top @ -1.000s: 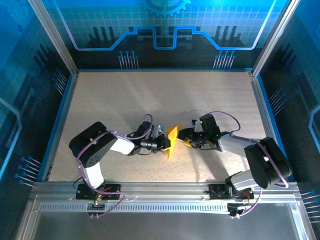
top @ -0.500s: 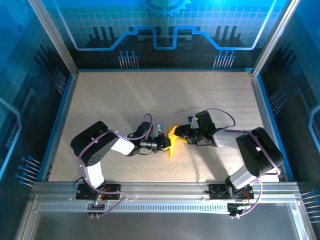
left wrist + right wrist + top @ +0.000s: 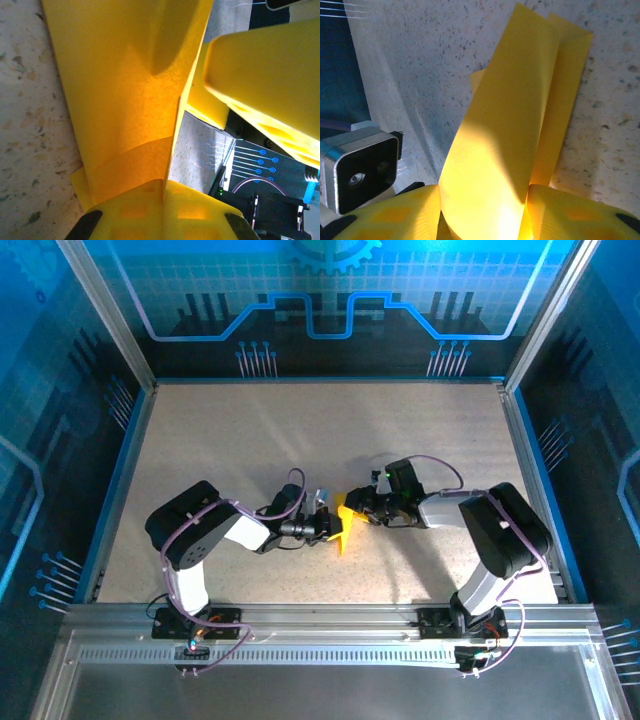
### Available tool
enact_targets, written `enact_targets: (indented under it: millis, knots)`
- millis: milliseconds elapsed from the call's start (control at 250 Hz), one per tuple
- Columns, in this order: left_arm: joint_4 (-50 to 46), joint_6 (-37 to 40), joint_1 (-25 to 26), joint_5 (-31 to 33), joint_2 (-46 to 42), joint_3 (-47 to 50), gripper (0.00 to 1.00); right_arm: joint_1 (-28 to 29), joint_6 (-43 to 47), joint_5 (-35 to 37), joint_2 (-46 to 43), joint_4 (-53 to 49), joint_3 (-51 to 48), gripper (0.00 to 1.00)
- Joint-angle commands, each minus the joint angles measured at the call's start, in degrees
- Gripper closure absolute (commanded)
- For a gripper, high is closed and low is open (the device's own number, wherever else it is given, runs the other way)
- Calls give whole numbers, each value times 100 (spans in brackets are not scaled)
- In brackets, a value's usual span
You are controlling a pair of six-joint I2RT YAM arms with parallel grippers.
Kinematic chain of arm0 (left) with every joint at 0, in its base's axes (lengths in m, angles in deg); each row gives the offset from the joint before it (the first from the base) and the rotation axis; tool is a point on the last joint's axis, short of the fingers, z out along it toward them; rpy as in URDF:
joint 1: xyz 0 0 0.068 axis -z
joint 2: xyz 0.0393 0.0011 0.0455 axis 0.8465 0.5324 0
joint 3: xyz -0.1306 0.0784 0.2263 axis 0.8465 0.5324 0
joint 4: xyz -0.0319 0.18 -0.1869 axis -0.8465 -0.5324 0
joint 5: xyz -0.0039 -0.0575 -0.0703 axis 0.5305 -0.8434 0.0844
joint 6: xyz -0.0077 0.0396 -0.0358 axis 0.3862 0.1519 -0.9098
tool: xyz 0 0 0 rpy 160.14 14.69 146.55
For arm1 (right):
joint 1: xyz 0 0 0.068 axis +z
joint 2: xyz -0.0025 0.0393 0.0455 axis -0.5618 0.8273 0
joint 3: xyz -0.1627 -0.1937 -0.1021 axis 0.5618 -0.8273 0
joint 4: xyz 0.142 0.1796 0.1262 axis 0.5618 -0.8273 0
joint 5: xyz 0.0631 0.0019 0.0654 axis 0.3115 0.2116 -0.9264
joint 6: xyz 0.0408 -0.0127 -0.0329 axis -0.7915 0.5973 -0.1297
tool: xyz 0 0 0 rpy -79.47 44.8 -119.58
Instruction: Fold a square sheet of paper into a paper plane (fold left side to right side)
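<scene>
Mid-fold at the middle of the counter (image 3: 300, 430): the left gripper (image 3: 332, 528) is clamped on the creased yellow paper (image 3: 344, 536), holding it on edge. The right gripper (image 3: 359, 509) straddles the opposite flap (whether it grips, one cannot tell). The next move likely calls for a firm pinch along the crease.

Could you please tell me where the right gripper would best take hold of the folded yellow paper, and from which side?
Probably the raised flap of the paper, coming from the right, opposite the left gripper pinching its other edge. The flap stands off the table, so the right gripper can straddle it, one finger per face.
</scene>
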Motion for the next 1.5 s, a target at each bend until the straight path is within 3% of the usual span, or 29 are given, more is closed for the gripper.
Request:
enact_targets:
  millis: [0,507,1039,1498]
  knots:
    - [234,-107,-46,-119,90,83,100,90,-50,38,74,31,69,50]
    - [688,-339,-72,-18,305,253,100,212,291,456,319,-1001,310,57]
    - [861,-348,-133,-2,245,401,85,322,617,912,640,-1934,666,63]
    - [63,67,-407,3,-281,391,69,388,642,995,660,-2083,772,63]
